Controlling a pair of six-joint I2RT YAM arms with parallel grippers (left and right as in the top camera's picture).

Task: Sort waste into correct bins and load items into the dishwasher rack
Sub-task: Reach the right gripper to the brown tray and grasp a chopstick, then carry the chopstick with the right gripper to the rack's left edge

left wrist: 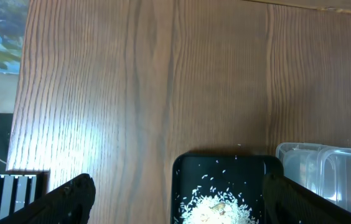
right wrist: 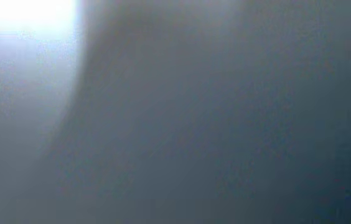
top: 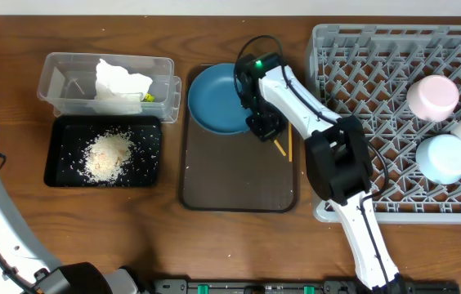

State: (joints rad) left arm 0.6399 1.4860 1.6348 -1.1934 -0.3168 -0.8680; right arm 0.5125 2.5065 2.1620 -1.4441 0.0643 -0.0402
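left gripper (left wrist: 178, 182): jaws wide, empty, over black tray (top: 51, 155) holding rice (top: 108, 155)
chopsticks (top: 283, 147): brown tray (top: 239, 175), right edge
right gripper (top: 263, 126): closed tight at plate's right rim, hold unclear
blue plate (top: 214, 98): brown tray's far-left corner
tissue (top: 120, 82): in clear tub (top: 59, 82)

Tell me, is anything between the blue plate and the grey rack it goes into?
Only the chopsticks, lying on the tray between the plate and the rack. The right claw is at the plate's edge.
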